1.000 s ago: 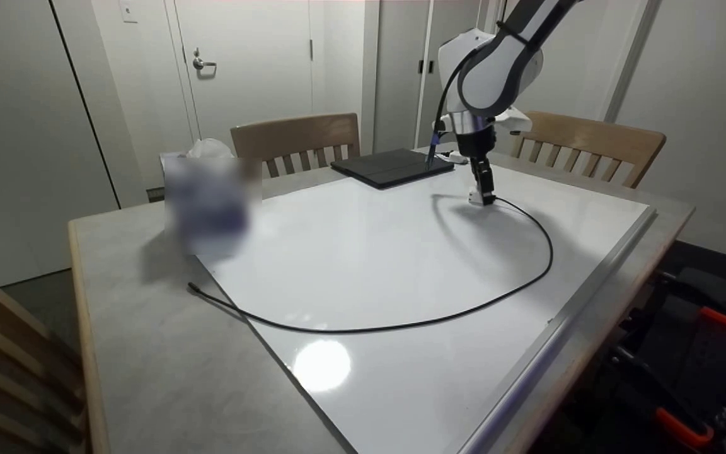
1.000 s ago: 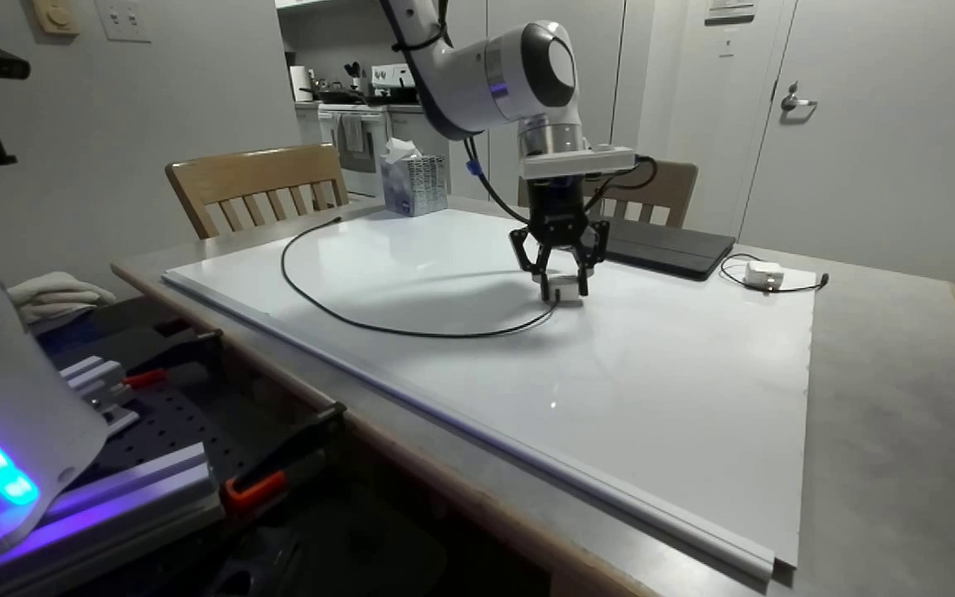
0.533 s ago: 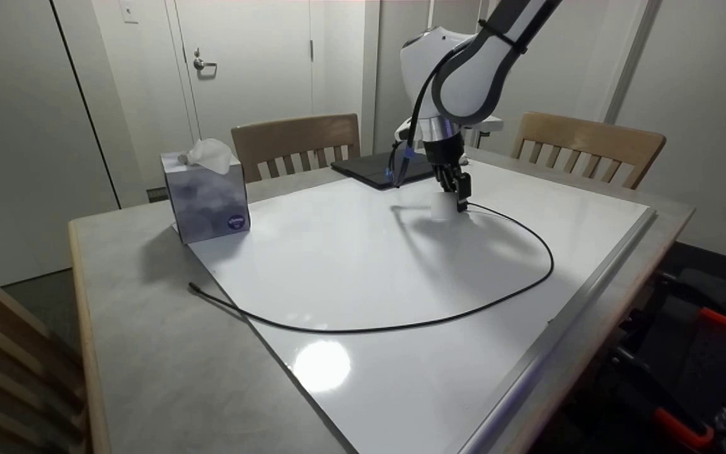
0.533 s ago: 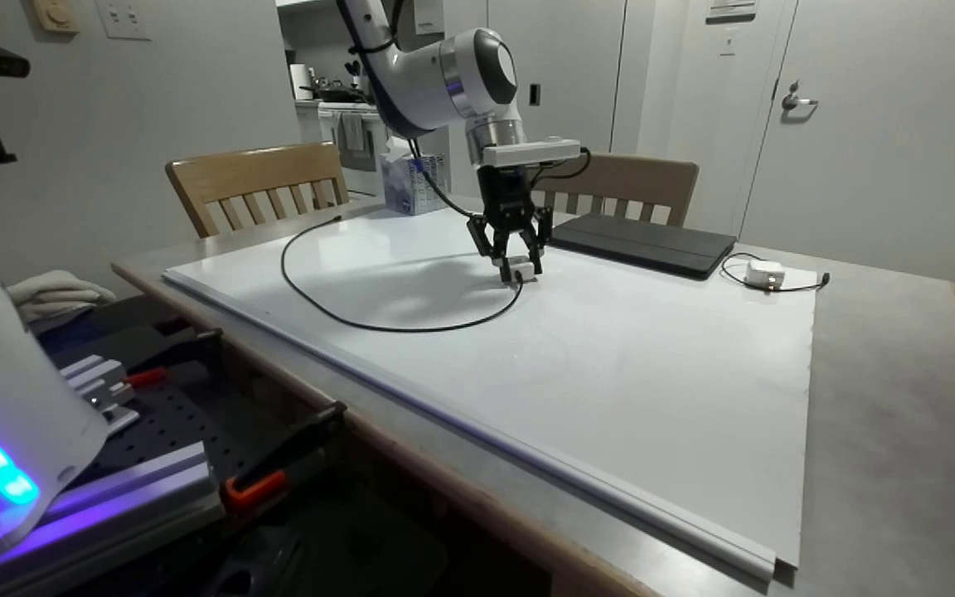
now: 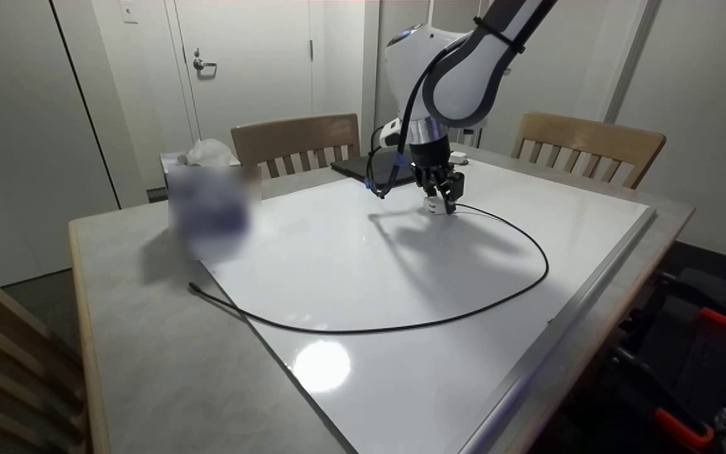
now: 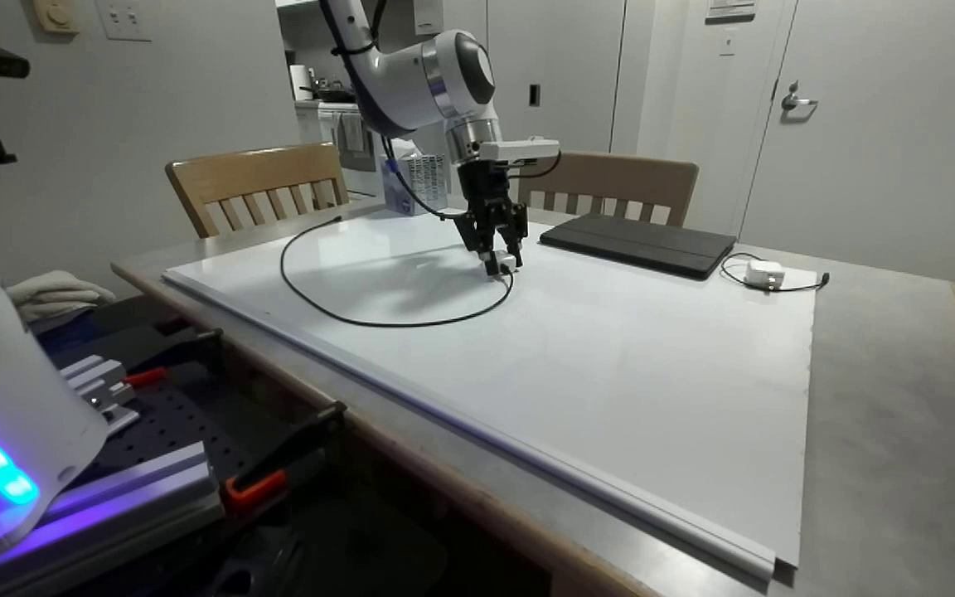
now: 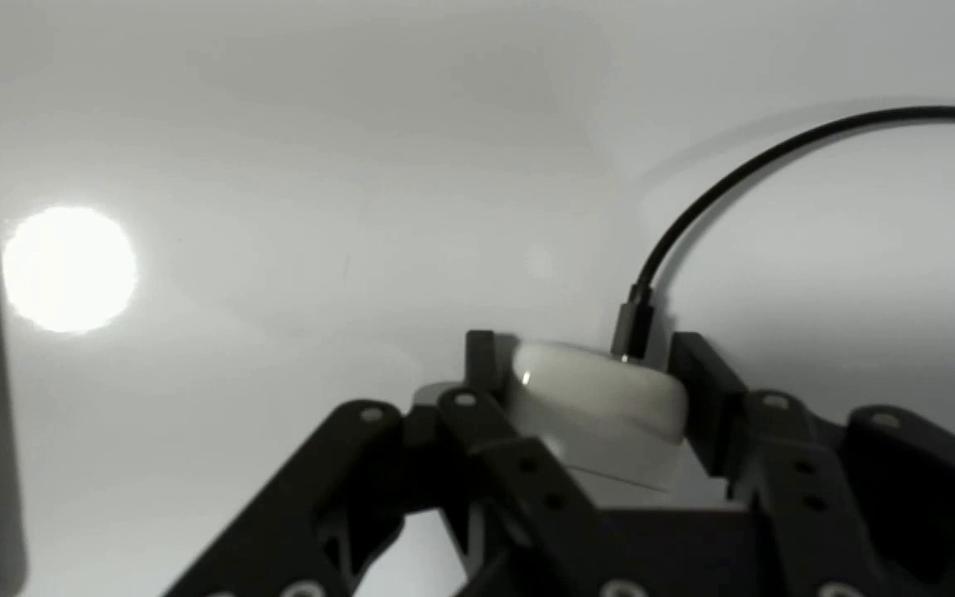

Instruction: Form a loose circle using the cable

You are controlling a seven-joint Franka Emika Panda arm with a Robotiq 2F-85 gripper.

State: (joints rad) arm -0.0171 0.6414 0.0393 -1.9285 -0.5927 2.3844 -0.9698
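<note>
The claw (image 7: 584, 358) is gripping a white block (image 7: 602, 406), and one end of the black cable (image 5: 344, 331) goes into that block. The cable makes a big, wide curve across the white board (image 5: 338, 271), and its far tip (image 5: 193, 287) sticks out past the edge, over the gray counter (image 5: 167, 378).

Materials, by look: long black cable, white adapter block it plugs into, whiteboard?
Long black cable: likely flexible plastic or rubber, satin; smooth bends. White adapter block: probably hard plastic, glossy; small bright highlight. Whiteboard: glossy coated face, perhaps laminate or enamel, by its round glare spot.
</note>
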